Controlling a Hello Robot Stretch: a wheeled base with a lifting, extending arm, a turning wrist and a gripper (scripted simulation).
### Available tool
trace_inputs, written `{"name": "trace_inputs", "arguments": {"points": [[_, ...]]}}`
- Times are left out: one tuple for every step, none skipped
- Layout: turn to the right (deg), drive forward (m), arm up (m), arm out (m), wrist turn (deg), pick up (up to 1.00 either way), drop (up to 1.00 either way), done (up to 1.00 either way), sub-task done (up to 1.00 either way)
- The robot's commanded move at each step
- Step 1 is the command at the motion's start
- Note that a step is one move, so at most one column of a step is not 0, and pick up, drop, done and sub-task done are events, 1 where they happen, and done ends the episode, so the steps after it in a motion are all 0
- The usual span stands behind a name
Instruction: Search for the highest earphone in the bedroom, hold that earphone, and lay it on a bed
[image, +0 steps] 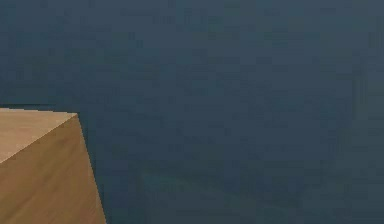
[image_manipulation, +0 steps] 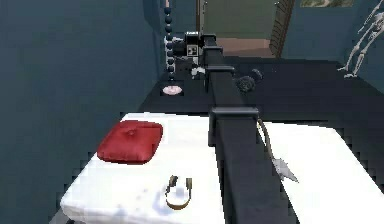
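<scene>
Facing a dark blue wall straight ahead, with a wooden furniture corner crowding the near left of the forward view. Looking sideways across a white bed taking up the near half of the arm side view, and past it the dark floor running to the far wall. Spanning the bed with the arm, from the near edge out over that floor. Noting a doorway far behind, a white skeleton figure at the far right, and a red pillow lying on the bed, left of the arm.

Seeing a small tan-and-dark U-shaped thing, possibly an earphone, lying on the bed nearer than the pillow and just left of the arm; cannot tell whether it counts as the highest one. Spotting a pale pink disc at the floor's left side. Placing the fingers at the arm's far end, above that disc against dark clutter; cannot tell how they are set or whether they are holding anything.

Judging the risks: taking the low bed item for the highest earphone; knocking the disc or clutter while retracting; bumping the wooden corner or wall by driving forward.
</scene>
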Motion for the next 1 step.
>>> {"name": "trace_inputs", "arguments": {"points": [[0.0, 0.0, -0.46, 0.0, 0.0, 0.0, 0.0, 0.0, 0.0]]}}
